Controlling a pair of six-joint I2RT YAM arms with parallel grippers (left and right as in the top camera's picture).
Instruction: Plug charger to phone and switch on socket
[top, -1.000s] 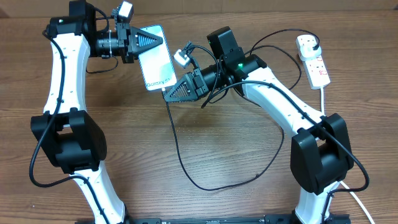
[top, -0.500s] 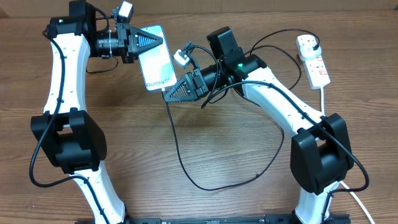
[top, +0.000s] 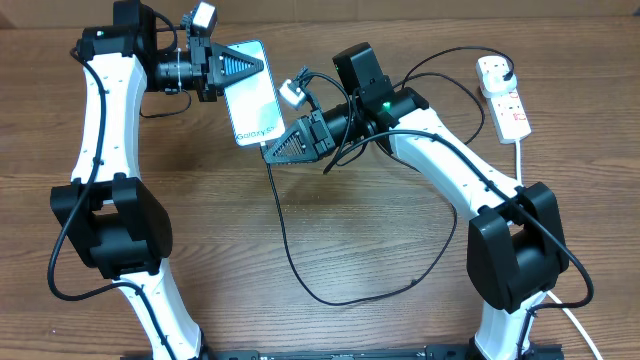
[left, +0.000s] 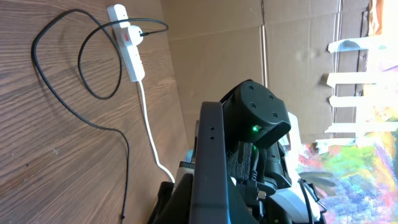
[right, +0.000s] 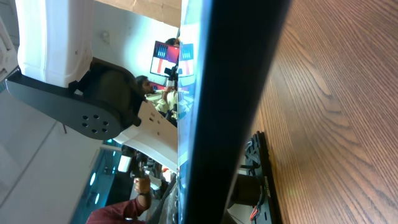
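Well, phone (top: 252, 90) is held by left jaws, charger (top: 491, 68) tip by right jaws at its bottom; socket (top: 512, 112) untouched.

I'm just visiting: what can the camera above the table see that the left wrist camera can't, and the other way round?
Only overhead: the phone with its lit "Galaxy" screen, the left gripper clamped on one end, the right gripper at the other, where the charger cable leaves. Only left wrist: the cardboard wall, and what seems the phone edge-on, a dark bar. Both: the socket, the black cable looping over the wooden table, the green light on the right arm.
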